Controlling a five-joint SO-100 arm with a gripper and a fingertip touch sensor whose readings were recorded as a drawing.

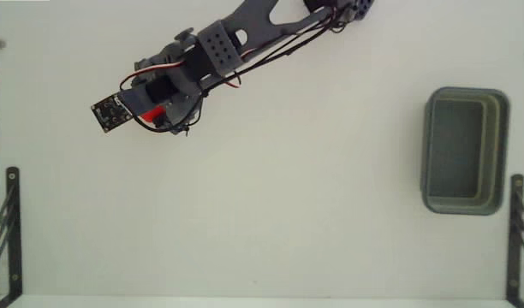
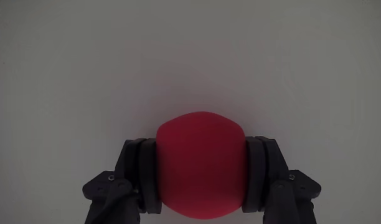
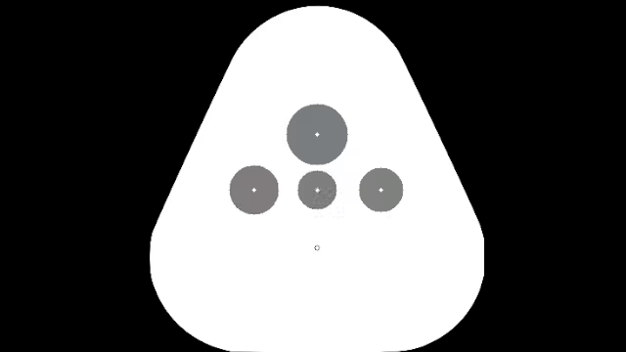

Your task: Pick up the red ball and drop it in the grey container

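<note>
in the fixed view, you have the arm [image 1: 245, 38] reaching down from the top edge toward the upper left of the white table [image 1: 270, 222]. at its tip the gripper [image 1: 159, 114] shows a sliver of the red ball [image 1: 152, 113] under the wrist hardware. in the wrist view, the gripper [image 2: 200, 169] has its two dark fingers [image 2: 144, 174] pressed against either side of the red ball [image 2: 200, 165], closed just to the ball's width, gripping it over bare table. far to the right in the fixed view, well apart from the arm, you see the grey container [image 1: 465, 151] sitting near the right edge, hollow showing nothing inside.
</note>
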